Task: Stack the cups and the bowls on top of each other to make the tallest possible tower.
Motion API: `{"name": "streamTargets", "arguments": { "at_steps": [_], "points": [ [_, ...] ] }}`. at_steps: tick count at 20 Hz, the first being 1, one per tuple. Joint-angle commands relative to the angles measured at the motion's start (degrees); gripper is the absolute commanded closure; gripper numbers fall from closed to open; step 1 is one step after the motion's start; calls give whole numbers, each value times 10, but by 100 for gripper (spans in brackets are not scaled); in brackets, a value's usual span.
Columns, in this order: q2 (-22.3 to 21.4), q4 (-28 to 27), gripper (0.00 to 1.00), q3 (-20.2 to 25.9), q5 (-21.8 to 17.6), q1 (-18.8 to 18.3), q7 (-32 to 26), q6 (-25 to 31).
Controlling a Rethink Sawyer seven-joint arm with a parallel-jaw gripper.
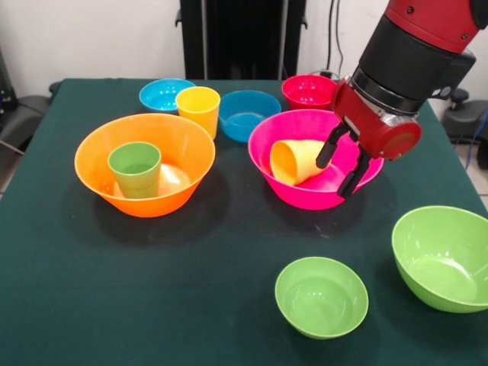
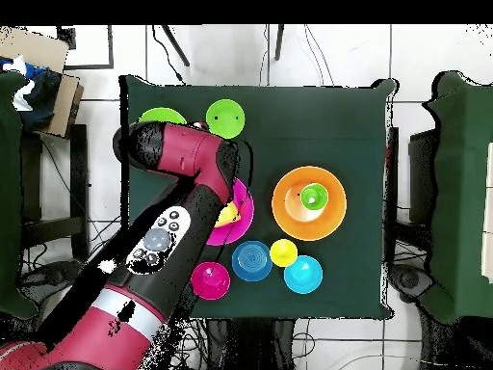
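An orange-yellow cup (image 1: 294, 162) lies on its side inside the large hot pink bowl (image 1: 305, 197). My gripper (image 1: 336, 177) hangs open over that bowl's right part, its left finger just right of the cup and nothing between the fingers. A green cup (image 1: 135, 169) stands in the large orange bowl (image 1: 91, 164). Behind it a yellow cup (image 1: 198, 109) stands upright on the table. In the overhead view the arm covers the gripper and most of the pink bowl (image 2: 245, 220); the orange bowl (image 2: 289, 220) with the green cup (image 2: 313, 198) shows clearly.
Along the back stand a light blue bowl (image 1: 165, 93), a darker blue bowl (image 1: 249, 116) and a red-pink bowl (image 1: 308, 91). A small lime green bowl (image 1: 321, 297) and a large lime green bowl (image 1: 444, 259) sit at the front right.
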Motion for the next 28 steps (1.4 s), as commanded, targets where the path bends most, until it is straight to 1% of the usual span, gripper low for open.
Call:
{"name": "streamTargets", "arguments": {
  "at_steps": [1,5,10,12,15,17,18,19,24,28],
  "points": [
    [-31,-31,0,37,4,-19,98,85],
    [-24,-56,0,37,6,-32,102,104],
    [6,-116,0,44,4,-70,86,117],
    [32,-164,0,41,8,-88,93,129],
    [78,-246,0,19,17,-112,120,153],
    [101,-284,0,3,22,-122,136,163],
    [108,-293,0,-3,24,-122,142,164],
    [114,-300,0,-9,27,-123,145,164],
    [119,-288,0,-10,39,-108,146,153],
    [98,-261,0,-4,45,-90,142,175]
  ]
}}
